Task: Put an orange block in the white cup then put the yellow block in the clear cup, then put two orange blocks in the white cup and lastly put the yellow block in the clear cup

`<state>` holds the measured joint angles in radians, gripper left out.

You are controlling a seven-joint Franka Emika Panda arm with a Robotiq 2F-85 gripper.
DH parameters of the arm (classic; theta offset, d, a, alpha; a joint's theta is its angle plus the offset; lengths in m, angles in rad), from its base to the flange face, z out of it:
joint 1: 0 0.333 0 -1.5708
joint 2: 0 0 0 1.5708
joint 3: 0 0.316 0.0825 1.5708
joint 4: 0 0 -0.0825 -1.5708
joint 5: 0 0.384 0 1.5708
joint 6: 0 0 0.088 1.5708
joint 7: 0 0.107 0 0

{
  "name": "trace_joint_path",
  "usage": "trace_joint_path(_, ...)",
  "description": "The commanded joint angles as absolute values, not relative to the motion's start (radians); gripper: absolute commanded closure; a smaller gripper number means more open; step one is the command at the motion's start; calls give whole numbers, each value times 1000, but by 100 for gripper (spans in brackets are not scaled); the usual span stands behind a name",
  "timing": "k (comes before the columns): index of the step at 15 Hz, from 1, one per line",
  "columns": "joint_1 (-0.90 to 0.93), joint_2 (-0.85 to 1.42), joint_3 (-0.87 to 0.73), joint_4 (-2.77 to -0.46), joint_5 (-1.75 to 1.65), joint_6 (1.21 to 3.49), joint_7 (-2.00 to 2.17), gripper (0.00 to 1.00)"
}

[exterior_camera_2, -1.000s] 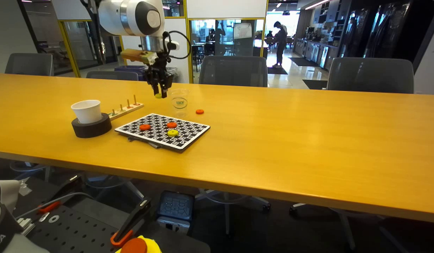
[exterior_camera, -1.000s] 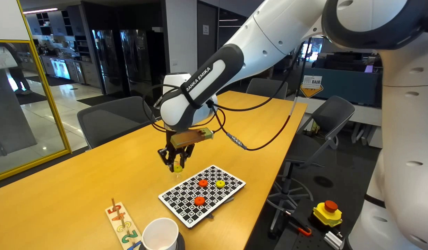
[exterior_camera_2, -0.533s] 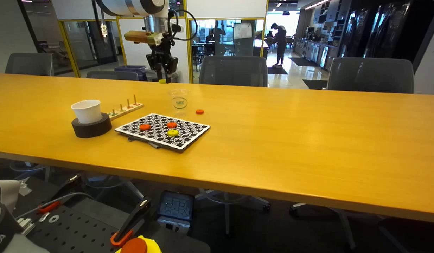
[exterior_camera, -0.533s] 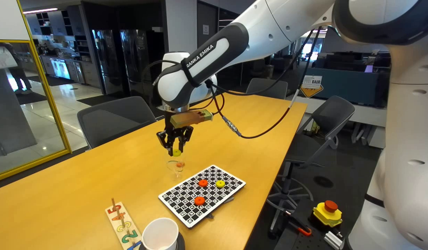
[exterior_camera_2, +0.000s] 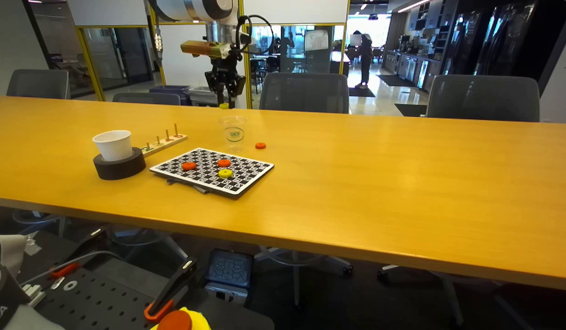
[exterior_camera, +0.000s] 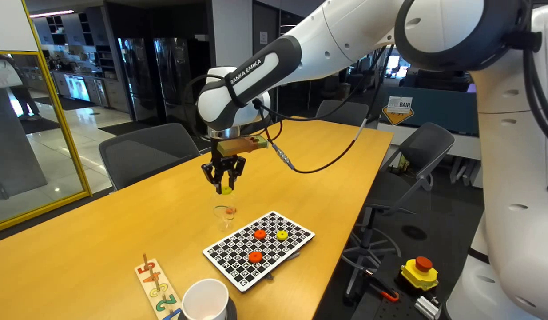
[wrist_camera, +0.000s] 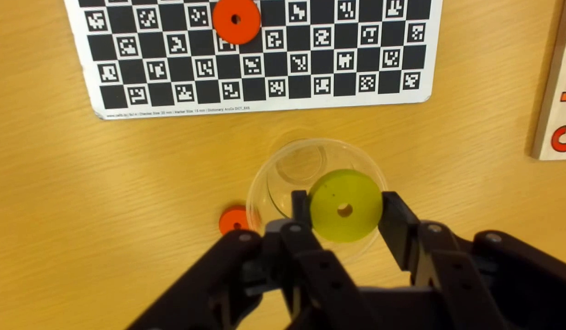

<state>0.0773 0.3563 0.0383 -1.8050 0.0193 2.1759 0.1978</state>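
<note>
Shifting sideways since half a second ago, the dark, jointed jaws are hanging above the clear cup [exterior_camera_2: 235, 134], and a yellow block [wrist_camera: 349, 192] is travelling with them. They are pinching it by opposite edges; it is showing as a smooth, flat disc with a round hole. Below, the thin see-through cup is standing upright on the desk [exterior_camera_2: 379, 183], printing showing on its wall. Just beside it, a flat orange block [exterior_camera_2: 260, 145] is lying on the wood grain. Farther out, a black-and-white checkered board [exterior_camera: 234, 258] with a white border is bearing one orange block [exterior_camera: 260, 234], another orange block [exterior_camera: 255, 257] and a second yellow block [exterior_camera: 282, 235], all round and lying apart. Beyond, a pegged wooden strip [exterior_camera: 162, 283] is displaying painted numbers. Near it, a smooth, opaque white cup [exterior_camera_2: 113, 147] is opening upward at a thick black ring [exterior_camera_2: 120, 168]; whether it is sitting in or on the ring is looking unclear.
</note>
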Motion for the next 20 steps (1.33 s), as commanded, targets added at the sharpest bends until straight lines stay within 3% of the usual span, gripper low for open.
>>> trace_joint_path(1, 59, 446, 39, -1675, 52, 2107, 153, 78)
trace_joint_path(7, 44, 520, 40, -1587, 69, 2062, 136, 78)
trace_joint_path(9, 40, 532, 40, -1571, 78, 2047, 135, 32)
trace_joint_path(11, 39, 536, 40, -1563, 82, 2036, 134, 28)
trace_joint_path(15, 37, 520, 39, -1575, 87, 2041, 136, 1)
trace_joint_path(20, 31, 513, 30, -1564, 90, 2056, 158, 0)
